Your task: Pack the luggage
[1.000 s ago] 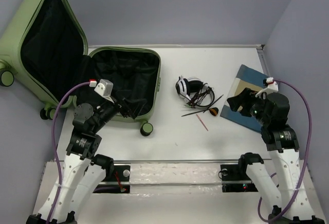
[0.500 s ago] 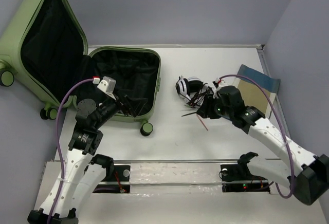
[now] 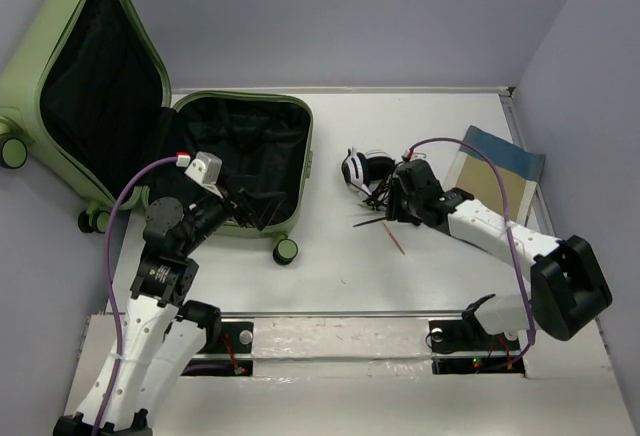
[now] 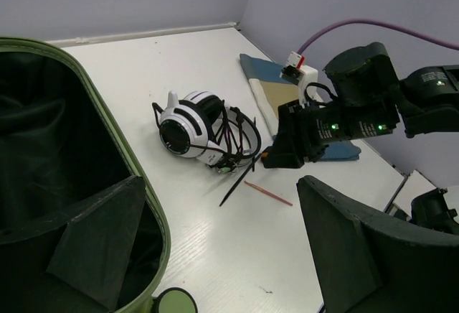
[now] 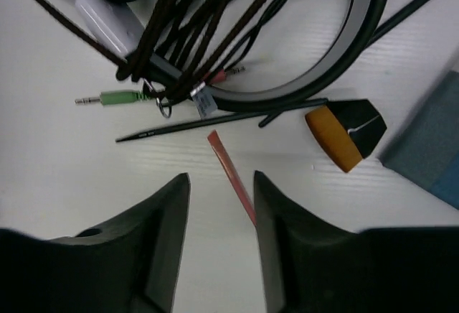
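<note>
Right hand [image 5: 220, 181] nearer the headphones [image 4: 190, 133]

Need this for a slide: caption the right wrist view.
Open right pincer over a red stick, beside tangled headphone cables.

Light-green luggage [image 3: 60, 66], open, black-lined, far-left
</note>
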`<act>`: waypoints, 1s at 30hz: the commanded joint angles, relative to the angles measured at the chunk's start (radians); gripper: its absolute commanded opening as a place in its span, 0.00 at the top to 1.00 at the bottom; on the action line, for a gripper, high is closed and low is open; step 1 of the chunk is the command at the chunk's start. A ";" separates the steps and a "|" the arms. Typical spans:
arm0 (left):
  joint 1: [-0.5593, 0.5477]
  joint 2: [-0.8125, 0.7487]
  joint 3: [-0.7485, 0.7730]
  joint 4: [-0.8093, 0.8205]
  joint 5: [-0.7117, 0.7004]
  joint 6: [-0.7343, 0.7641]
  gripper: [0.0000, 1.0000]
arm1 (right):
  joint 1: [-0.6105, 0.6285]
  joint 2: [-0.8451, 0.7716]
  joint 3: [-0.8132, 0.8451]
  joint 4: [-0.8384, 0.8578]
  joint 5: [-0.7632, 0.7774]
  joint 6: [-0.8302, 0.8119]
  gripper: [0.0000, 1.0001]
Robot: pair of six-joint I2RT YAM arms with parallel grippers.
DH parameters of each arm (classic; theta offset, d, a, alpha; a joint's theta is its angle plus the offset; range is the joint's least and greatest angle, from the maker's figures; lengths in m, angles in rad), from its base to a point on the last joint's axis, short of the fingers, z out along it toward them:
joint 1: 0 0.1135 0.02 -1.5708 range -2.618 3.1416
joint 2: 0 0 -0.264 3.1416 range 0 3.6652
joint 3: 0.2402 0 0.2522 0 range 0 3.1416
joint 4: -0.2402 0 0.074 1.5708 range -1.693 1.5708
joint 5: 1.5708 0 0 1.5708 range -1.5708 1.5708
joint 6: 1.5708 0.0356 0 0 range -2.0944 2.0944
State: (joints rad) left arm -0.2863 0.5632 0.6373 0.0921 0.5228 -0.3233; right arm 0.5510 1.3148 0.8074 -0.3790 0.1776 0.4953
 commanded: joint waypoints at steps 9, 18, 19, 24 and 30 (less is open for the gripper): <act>-0.025 -0.020 0.041 -0.003 0.000 0.004 0.01 | -0.174 0.225 0.240 0.055 0.148 -0.124 0.46; -0.028 -0.019 0.045 -0.009 -0.010 0.009 0.01 | -0.217 0.380 0.317 0.051 0.121 -0.164 0.53; -0.028 -0.017 0.045 -0.011 -0.010 0.010 0.01 | -0.217 0.408 0.341 0.052 0.125 -0.169 0.57; -0.028 -0.017 0.045 -0.012 -0.015 0.012 0.01 | -0.226 0.466 0.400 0.061 0.135 -0.193 0.71; -0.028 -0.020 0.044 -0.012 -0.017 0.013 0.01 | -0.258 0.526 0.418 0.072 0.096 -0.199 0.48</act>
State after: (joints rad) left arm -0.3084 0.5518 0.6376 0.0658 0.4938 -0.3141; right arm 0.3122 1.8072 1.1824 -0.3508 0.3054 0.3065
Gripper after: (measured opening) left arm 0.990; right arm 0.460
